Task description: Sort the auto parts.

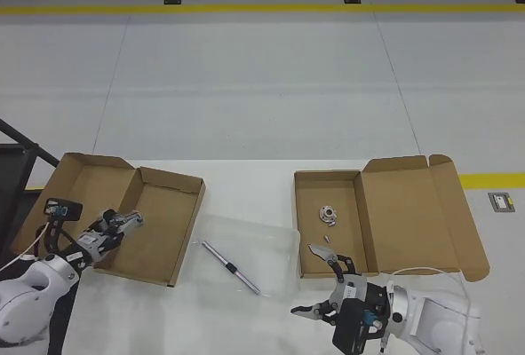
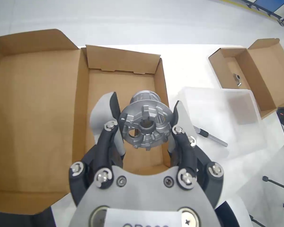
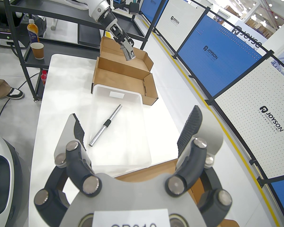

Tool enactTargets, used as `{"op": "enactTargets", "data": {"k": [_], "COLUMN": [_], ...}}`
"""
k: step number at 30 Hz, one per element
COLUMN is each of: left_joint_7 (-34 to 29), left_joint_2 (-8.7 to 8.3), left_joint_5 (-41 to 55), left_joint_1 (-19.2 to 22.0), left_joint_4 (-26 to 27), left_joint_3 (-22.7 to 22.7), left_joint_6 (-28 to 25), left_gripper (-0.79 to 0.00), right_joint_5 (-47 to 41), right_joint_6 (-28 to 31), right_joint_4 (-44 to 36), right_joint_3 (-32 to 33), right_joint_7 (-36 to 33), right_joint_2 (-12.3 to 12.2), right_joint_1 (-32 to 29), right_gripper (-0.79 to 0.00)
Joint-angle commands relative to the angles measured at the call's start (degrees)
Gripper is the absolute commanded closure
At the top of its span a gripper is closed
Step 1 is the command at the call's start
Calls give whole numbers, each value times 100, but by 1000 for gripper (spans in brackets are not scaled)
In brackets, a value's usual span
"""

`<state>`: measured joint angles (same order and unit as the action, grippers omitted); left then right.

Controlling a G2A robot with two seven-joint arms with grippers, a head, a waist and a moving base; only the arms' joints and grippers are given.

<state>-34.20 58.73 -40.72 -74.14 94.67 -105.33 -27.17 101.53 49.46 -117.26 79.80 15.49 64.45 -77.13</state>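
1 part is in hand: the left gripper (image 2: 145, 101) is clamped on a grey toothed hub (image 2: 144, 125), its fingers pressed to the hub's rim from both sides. The hub's bore faces back along the gripper, so its axis runs in line with the approach and not across the jaws.

What matters for the coming move is what lies beneath the hub. From the left wrist it hangs over the open compartment of the left cardboard box (image 2: 123, 83), not over the flat lid flap beside it. The top view puts the gripper close to the fold between flap and compartment. How high the hub sits above the box floor is hard to judge, though from the right wrist it appears to hang clear of the cardboard. I judge the step to be a short drop straight down, biased away from the fold, then a release.

The right gripper (image 3: 135, 114) is spread wide and holds nothing. It sits at the near end of the clear tray (image 3: 116, 88), between the 2 boxes. 1 steel rod (image 3: 105, 125) lies in that tray, its long axis slanting away from the right gripper toward the left box. That arm is the nearer one for it. The right cardboard box (image 1: 320, 186) already holds a small metal fitting (image 1: 328, 213).
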Motion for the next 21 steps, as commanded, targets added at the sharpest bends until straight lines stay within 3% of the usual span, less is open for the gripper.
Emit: {"op": "enactTargets", "data": {"k": [1, 9, 13, 21], "left_joint_7": [-26, -425, -393, -666], "left_joint_2": [7, 47, 80, 222], "left_joint_5": [-206, -714, -1404, -1700], "left_joint_1": [37, 1548, 2263, 3458], "left_joint_4": [-94, -1509, -2276, -3760], "left_joint_3": [185, 1268, 1793, 2692], "left_joint_6": [167, 635, 803, 510], "left_gripper": [0, 0, 0, 0], "right_joint_5": [2, 2, 2, 2], "right_joint_6": [1, 1, 1, 1], "right_joint_4": [0, 0, 0, 0], "right_joint_3": [0, 0, 0, 0], "right_joint_7": [1, 1, 1, 1], "right_joint_2": [0, 0, 0, 0], "right_joint_1": [0, 0, 0, 0], "right_gripper": [-785, -785, -785, -785]}}
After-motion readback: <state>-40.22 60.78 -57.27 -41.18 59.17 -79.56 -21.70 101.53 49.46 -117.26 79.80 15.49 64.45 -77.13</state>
